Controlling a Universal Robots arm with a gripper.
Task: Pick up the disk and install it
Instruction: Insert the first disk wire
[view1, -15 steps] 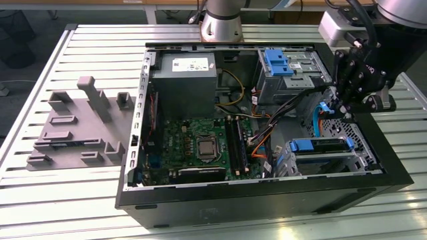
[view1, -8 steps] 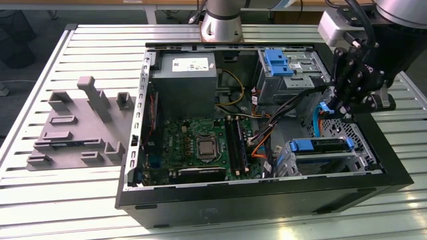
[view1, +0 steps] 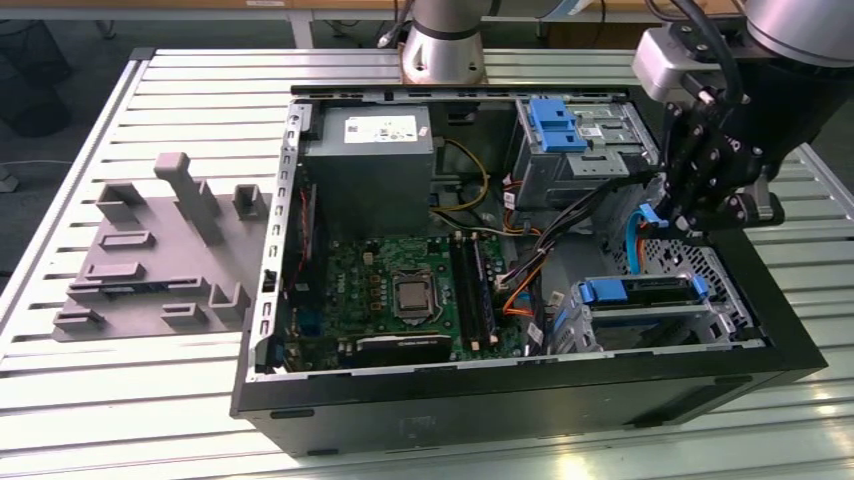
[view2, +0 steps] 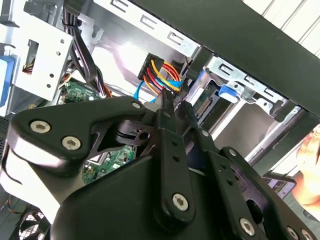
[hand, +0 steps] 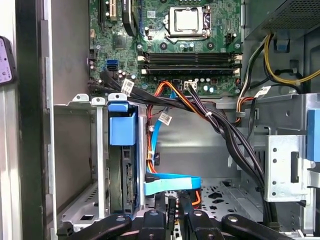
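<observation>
disk (view1: 638, 291): seated in lower drive cage, blue rails showing
gripper (view1: 697, 215): above case's open bay, near blue cable
jaws: part open, clamping nothing

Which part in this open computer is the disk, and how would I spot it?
Start at the open black computer case and go to its near corner on the exterior view's right, where a metal cage stands. The disk lies slotted in that cage. Unlike the bare blue bracket in the far bay, its blue rails frame a dark drive body.
</observation>
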